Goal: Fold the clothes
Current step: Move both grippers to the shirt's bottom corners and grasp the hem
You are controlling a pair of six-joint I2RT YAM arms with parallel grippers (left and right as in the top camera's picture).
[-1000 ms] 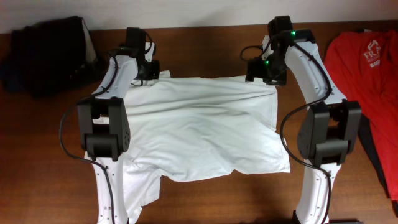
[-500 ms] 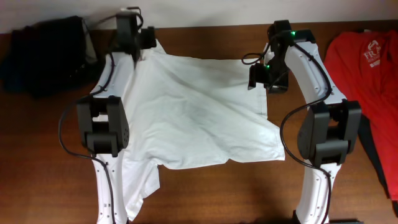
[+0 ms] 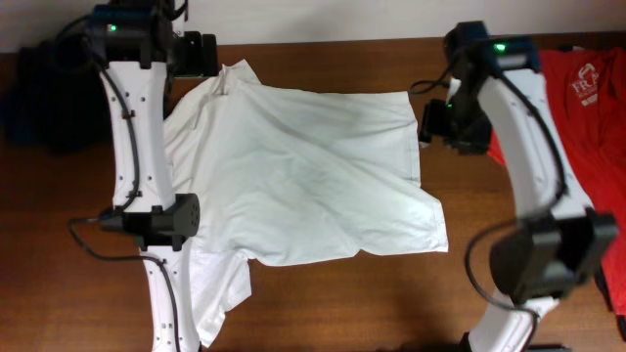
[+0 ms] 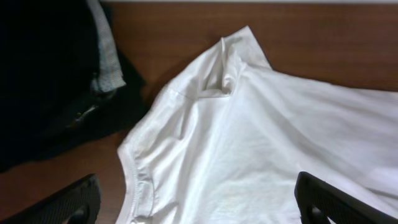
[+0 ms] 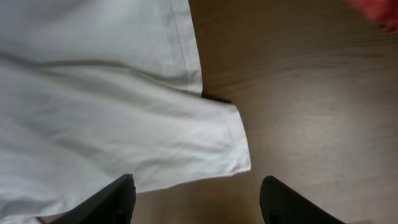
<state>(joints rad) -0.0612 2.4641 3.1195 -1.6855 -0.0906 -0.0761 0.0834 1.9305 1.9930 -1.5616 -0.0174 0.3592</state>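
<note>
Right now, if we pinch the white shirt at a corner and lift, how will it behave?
Probably floppy: the shirt lies in soft creases with one fold bunched up, so it should drape, not hold shape. Likely light; the fabric looks thin. Its loose corner may flip over if pushed.

1. Left arm [image 3: 137,127]: slim white link shells, blocky black joint housings, a small green light [image 3: 111,27] at the far end.
2. Right arm [image 3: 533,117]: the same white shells and black joints, with its own green light [image 3: 499,46].
3. Thin black cables [image 3: 82,240] loop beside the near joints.
4. Left gripper [image 4: 198,202] and right gripper [image 5: 199,199]: matte black, rounded fingertips.
</note>
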